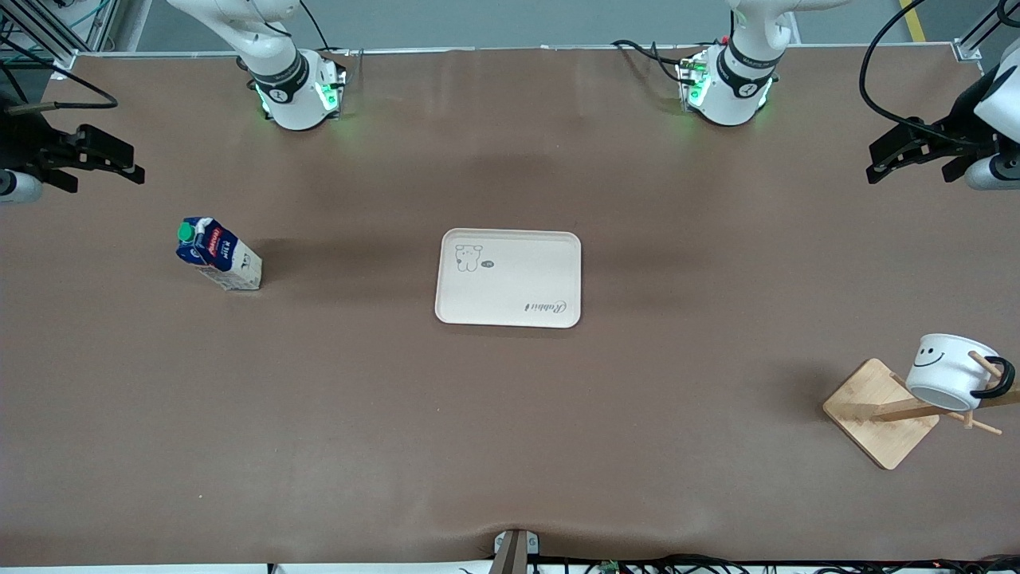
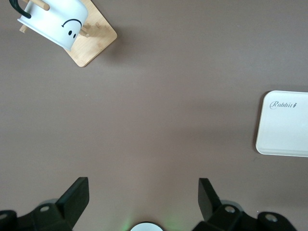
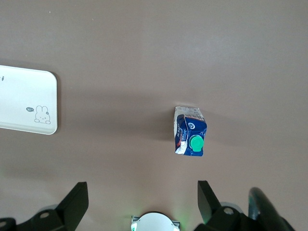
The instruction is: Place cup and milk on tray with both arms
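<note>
Brown matting covers the whole table (image 1: 510,446), with the two arms' green-lit bases standing along the edge farthest from the front camera. Near the middle lies the tray (image 1: 510,267), flat and cream-coloured, carrying nothing; its rabbit drawing and "Rabbit" script show on its face. Toward the left arm's end of the table, nearer the front camera than the tray, stands a wooden rack (image 1: 876,410) on a square base, and the cup (image 1: 944,375) hangs tilted on one of its pegs, smiley face showing, black handle looped over the peg. Well apart, toward the right arm's end, the milk (image 1: 219,255) stands upright on the mat, green cap on top. The left gripper (image 1: 896,159) hangs in the air over the table's edge at its own end, jaws spread wide with nothing between them; its wrist view shows bare mat between the fingers (image 2: 77,195). The right gripper (image 1: 111,163) hangs likewise over its end, jaws apart and empty, the milk ahead of its fingers (image 3: 77,197).
</note>
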### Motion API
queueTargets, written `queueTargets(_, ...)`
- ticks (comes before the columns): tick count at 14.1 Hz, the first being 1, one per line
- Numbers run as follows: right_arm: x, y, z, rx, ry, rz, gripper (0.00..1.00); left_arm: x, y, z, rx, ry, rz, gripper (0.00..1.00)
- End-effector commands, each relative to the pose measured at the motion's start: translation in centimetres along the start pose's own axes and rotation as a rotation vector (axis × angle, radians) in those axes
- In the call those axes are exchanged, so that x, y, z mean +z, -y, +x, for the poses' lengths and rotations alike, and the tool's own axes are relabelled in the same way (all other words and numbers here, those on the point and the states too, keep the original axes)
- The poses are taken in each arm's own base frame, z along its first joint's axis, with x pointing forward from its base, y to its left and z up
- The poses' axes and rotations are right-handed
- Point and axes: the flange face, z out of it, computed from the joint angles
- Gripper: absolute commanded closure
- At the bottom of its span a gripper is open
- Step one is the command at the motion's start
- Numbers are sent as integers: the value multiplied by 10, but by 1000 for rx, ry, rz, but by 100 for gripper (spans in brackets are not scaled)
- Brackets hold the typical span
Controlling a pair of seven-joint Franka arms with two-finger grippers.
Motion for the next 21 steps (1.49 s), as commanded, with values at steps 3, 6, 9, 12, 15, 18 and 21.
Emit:
queueTargets(3, -2, -3, -5, 14, 1, -5, 0, -11, 6, 1, -5, -18, 18, 0)
queueTargets(6, -2, -2, -5, 13, 1, -5, 0, -11, 27, 11, -40, -20, 11, 0)
queueTargets(9, -2, -2, -5, 13, 1, -5, 0, 5, 55, 17, -92, 8, 11, 0)
queueTargets(12, -1, -2, -4, 13, 4, -3, 0, 30, 90, 20, -156, -26, 8, 0)
queueTargets(15, -1, -3, -4, 14, 4, -3, 0, 64, 113, 20, -204, -119, -2, 0)
queueTargets(18, -1, -3, -4, 16, 4, -1, 0, 101, 129, 24, -236, -228, 4, 0)
queueTargets(21, -1, -3, -4, 16, 4, -1, 0, 132, 145, 35, -281, -299, -38, 0)
